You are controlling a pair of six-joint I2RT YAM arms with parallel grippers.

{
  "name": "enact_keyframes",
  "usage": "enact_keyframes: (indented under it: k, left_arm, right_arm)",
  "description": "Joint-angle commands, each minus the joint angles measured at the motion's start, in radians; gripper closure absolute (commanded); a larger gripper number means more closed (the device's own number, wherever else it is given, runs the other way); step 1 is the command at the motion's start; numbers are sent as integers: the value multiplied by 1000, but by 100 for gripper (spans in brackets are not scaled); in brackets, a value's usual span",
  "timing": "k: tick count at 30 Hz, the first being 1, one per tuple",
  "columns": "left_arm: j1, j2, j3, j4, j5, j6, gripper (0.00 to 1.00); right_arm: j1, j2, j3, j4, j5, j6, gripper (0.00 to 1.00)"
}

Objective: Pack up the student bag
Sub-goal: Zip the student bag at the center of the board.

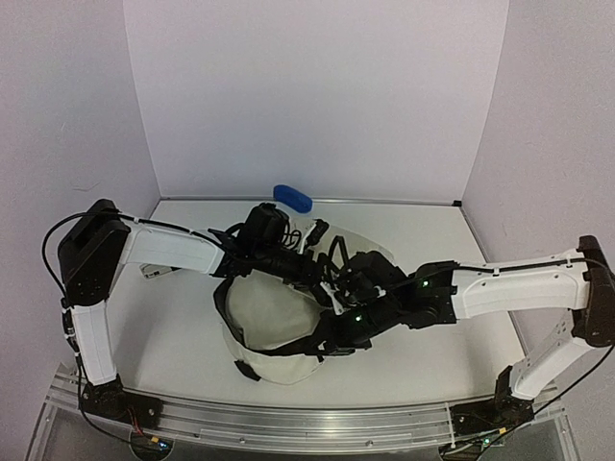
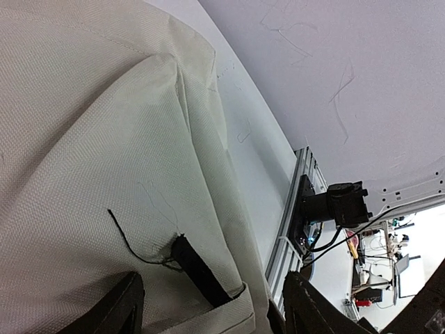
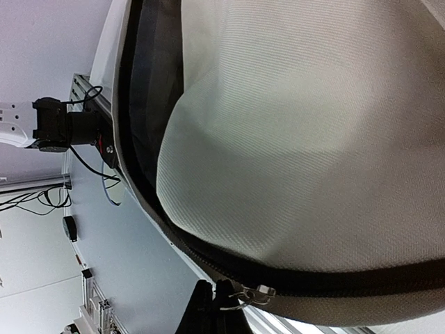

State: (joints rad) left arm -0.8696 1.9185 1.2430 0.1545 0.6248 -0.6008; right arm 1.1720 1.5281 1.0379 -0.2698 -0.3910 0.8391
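Your student bag (image 2: 104,139) is coarse-woven matt cream cloth (frayed black thread (image 2: 132,247) at lower left). Its zipper pull (image 3: 254,293) is shiny metal; the table (image 1: 432,355) looks smooth, matt.

We are holding our left arm (image 1: 173,248) stretched rightward and our right arm (image 1: 519,288) stretched leftward, both low, their wrists meeting near the middle. We are holding the left end effector (image 2: 212,282) with its jaws wide apart, and the right end effector (image 3: 208,309) with its fingers pressed together.
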Motion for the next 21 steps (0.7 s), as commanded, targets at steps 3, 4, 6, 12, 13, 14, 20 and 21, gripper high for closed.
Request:
enact_keyframes:
  k: [3,4,6,12,13,14,20,21]
  left_arm:
    - [4,26,-16,-61,-83,-7,31]
    - [4,14,-16,-68,-91,0,30]
    - [4,-13,-15,-85,-114,16,29]
    - [5,-128,-17,-206,-241,60,26]
    - [6,-154,-23,-223,-272,62,25]
    - [6,-176,-28,-247,-299,64,24]
    - [15,-310,-34,-419,-489,35,18]
    - [16,-330,-34,-451,-524,25,17]
  right_arm:
    - [49,36,136,123,2,-51,86]
    - [49,31,137,123,13,-54,84]
    - [49,11,132,121,43,-59,75]
    - [44,-116,102,99,221,-90,51]
    - [38,-142,93,95,250,-99,47]
    - [27,-160,82,91,286,-106,42]
    - [-146,-219,28,-2,391,-70,27]
    - [-190,-227,9,-8,391,-60,25]
